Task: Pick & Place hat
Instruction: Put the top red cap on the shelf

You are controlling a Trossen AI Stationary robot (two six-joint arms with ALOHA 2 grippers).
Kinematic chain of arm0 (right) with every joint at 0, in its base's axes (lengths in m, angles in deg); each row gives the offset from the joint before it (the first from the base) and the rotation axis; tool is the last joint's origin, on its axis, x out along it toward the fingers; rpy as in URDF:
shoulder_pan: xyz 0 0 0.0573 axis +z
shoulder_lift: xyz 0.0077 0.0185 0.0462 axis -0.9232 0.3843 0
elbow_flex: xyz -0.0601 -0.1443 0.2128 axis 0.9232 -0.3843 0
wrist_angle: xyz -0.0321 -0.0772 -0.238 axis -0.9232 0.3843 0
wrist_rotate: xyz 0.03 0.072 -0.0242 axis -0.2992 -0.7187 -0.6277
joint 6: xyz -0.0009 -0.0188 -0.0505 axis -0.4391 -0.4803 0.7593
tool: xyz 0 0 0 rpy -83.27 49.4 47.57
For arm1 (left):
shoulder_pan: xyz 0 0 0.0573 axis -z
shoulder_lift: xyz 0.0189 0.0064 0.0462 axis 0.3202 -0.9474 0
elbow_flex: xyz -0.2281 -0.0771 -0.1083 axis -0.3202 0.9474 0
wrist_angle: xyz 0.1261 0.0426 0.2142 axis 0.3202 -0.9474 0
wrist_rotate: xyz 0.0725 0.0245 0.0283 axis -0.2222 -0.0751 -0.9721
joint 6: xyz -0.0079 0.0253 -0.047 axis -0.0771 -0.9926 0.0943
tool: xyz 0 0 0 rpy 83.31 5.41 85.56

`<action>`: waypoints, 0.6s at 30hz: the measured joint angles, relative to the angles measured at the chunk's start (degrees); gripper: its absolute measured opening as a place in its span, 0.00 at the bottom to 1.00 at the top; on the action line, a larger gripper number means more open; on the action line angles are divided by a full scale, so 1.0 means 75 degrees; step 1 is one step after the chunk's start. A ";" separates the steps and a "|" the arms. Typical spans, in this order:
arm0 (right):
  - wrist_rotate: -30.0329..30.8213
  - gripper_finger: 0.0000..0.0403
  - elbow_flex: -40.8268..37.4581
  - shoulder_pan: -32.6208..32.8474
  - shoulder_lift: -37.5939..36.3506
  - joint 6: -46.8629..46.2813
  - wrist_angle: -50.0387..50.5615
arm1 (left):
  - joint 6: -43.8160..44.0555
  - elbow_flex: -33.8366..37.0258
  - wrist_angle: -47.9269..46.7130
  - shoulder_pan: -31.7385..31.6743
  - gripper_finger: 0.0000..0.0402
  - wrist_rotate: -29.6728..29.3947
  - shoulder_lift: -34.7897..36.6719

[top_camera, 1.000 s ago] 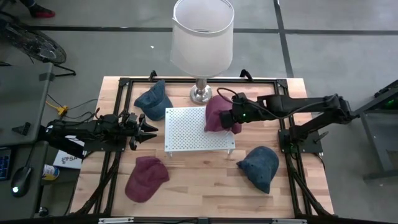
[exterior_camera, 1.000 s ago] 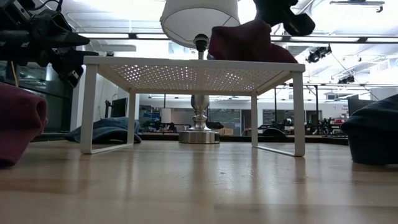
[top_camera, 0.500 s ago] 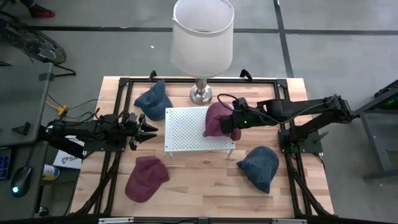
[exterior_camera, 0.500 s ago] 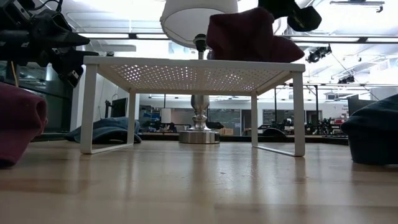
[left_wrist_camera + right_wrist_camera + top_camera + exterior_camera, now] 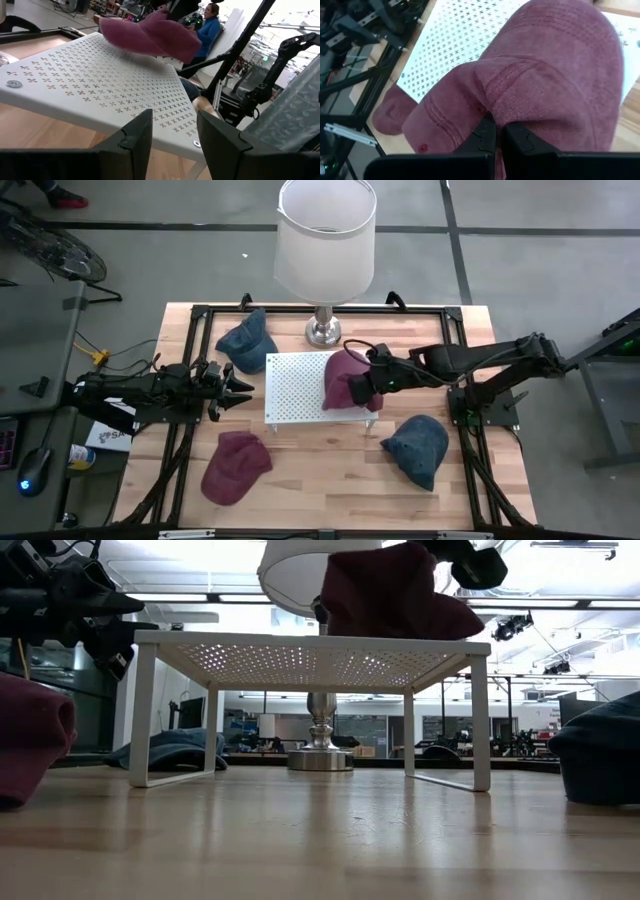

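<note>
Holding maroon hat (image 5: pixel 343 377) over rack's right edge (image 5: pixel 374 398)

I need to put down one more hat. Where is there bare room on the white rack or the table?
The white rack is bare on its left side; the right claw holds a maroon hat over its right. Bare table lies between the front maroon hat and the blue hat. The back is crowded by the lamp.

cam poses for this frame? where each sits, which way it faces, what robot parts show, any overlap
High: overhead, straight down; both arms.
Low: tabletop level, facing the white rack; arms enter from above.
Left wrist: faces the rack; own left gripper, jaws apart.
Right wrist: on the maroon hat; own right gripper shut on it.
Shared: rack and hat show in all four.
</note>
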 joint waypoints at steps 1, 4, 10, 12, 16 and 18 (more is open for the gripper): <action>-0.0021 0.00 0.0000 0.0000 0.0000 0.0066 -0.0018 | 0.0000 0.0000 0.0000 -0.0002 0.38 -0.0001 0.0000; -0.0091 0.00 0.0000 0.0002 0.0000 0.0255 -0.0018 | 0.0000 0.0000 0.0000 0.0000 0.38 0.0001 -0.0001; -0.0024 0.00 0.0000 0.0000 0.0005 0.0472 0.0238 | 0.0000 0.0000 0.0000 -0.0001 0.38 0.0002 0.0001; -0.0029 0.00 0.0000 0.0003 0.0049 0.0438 0.0247 | 0.0000 0.0000 0.0000 -0.0002 0.38 0.0002 -0.0001; 0.0040 0.00 0.0000 0.0074 0.0138 0.0037 0.0234 | 0.0000 0.0000 0.0000 -0.0001 0.38 0.0001 -0.0001; 0.0098 0.00 0.0000 0.0113 0.0164 -0.0126 0.0235 | 0.0000 0.0000 0.0000 -0.0002 0.38 0.0001 -0.0001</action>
